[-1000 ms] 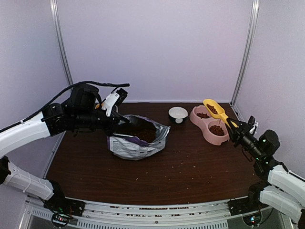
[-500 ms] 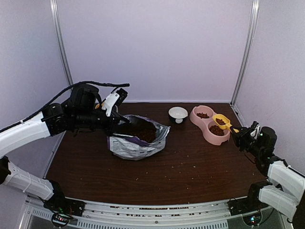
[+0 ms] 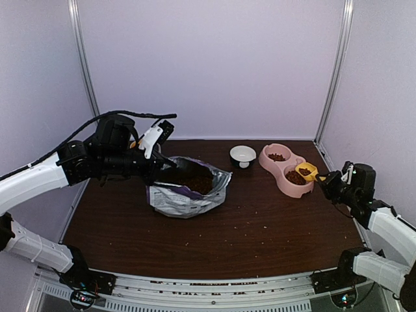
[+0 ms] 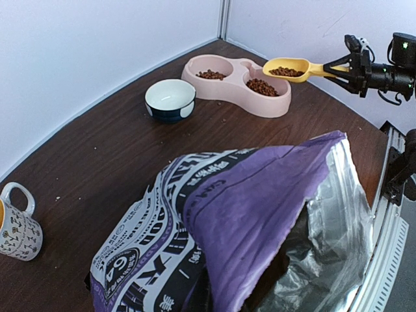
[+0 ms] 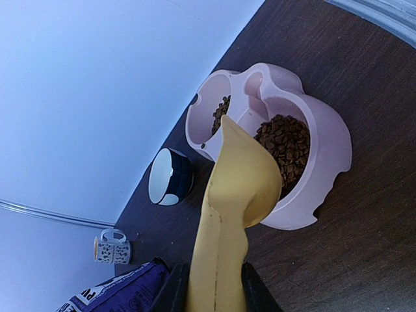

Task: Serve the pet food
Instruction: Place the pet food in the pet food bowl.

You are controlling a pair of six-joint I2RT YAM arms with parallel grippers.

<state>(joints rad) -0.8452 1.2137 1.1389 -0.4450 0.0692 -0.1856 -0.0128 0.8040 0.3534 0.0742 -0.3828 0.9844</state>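
The pet food shows as brown kibble in the open purple bag [image 3: 188, 190], in both compartments of the pink double bowl [image 3: 289, 190] and in the yellow scoop [image 3: 305, 171]. My left gripper [image 3: 162, 166] is shut on the bag's upper rim and holds the mouth up; the bag [image 4: 260, 208] hides its fingers in the left wrist view. My right gripper [image 3: 327, 181] is shut on the scoop's handle. The scoop [image 4: 286, 67] hangs level, loaded with kibble, over the right compartment's edge. In the right wrist view my right gripper [image 5: 214, 289] holds the scoop [image 5: 237, 182], seen from below, over the pink bowl [image 5: 328, 146].
A small white-and-dark bowl [image 3: 242, 155] stands left of the pink bowl. A patterned mug [image 4: 19, 227] sits at the table's far left, also seen as the mug [image 5: 112, 249]. Kibble crumbs are scattered on the dark wood table [image 3: 260, 227]. Walls close in the back and sides.
My right gripper has lowered the loaded scoop from above the far compartment, toward the right, to just over the near compartment. The left arm and the bag have not moved.
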